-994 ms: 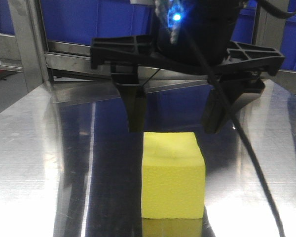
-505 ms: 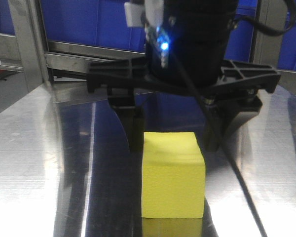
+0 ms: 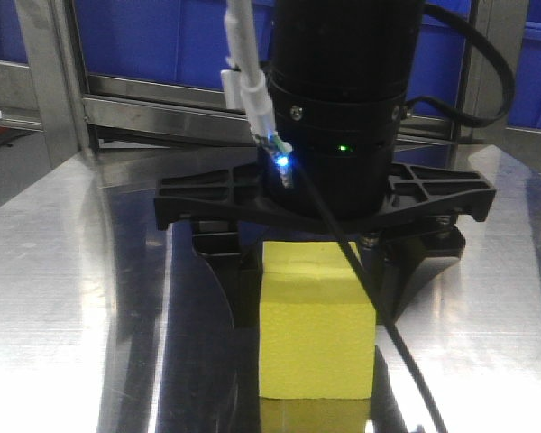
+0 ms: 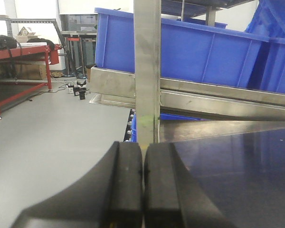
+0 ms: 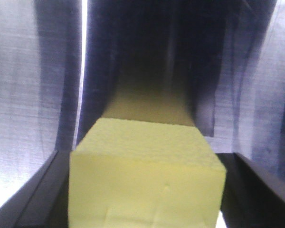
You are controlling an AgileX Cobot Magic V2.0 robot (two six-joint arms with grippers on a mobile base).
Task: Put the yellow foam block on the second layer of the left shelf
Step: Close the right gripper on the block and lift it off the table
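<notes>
Looking at the brushed, mirror-bright metal table (image 3: 63,316), we see one yellow foam block (image 3: 316,352), a sharp-edged, fine-grained cube sitting flat on it. Our right gripper (image 3: 316,311) points straight down over it, its two black fingers (image 3: 248,289) spread wide and straddling the block, one on each side; we cannot tell whether they touch it. Our left gripper (image 4: 143,159) is pressed together on nothing, facing blue plastic bins (image 4: 190,47).
</notes>
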